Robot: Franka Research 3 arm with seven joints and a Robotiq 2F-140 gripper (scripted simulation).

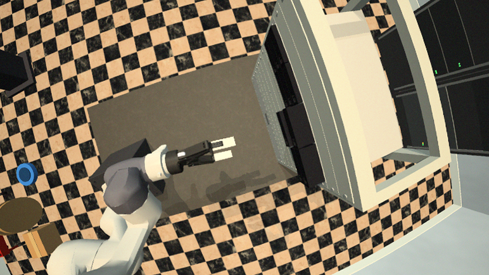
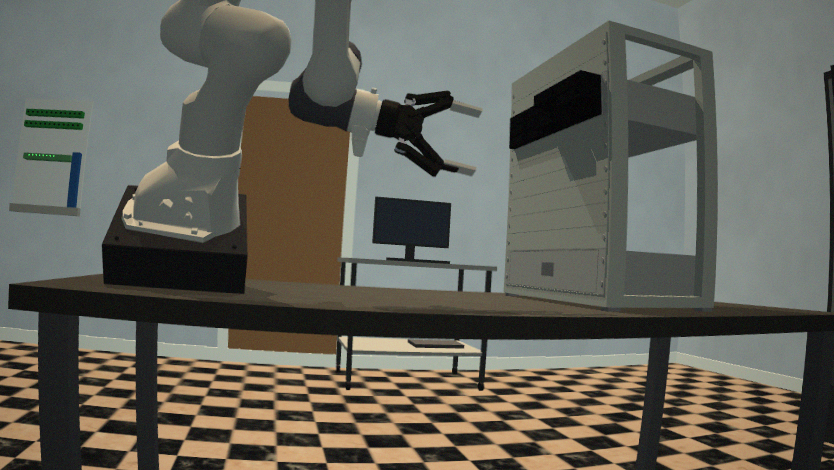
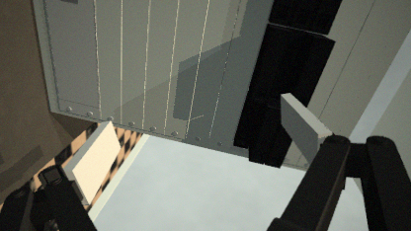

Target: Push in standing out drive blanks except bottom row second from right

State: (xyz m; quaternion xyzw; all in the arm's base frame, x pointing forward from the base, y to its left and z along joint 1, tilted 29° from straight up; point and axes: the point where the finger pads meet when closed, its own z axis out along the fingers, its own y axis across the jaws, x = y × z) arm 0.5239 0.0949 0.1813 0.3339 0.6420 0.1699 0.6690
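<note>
My wrist view cuts off the storage chassis (image 3: 291,64) — individual drive blanks too dark to tell apart — rows unreadable.

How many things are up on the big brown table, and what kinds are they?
Robot arms: 1, its gripper open and holding nothing
Black base blocks under the arm: 1
Racks: 1
Black storage chassis in the rack: 1
Total: 4
</note>
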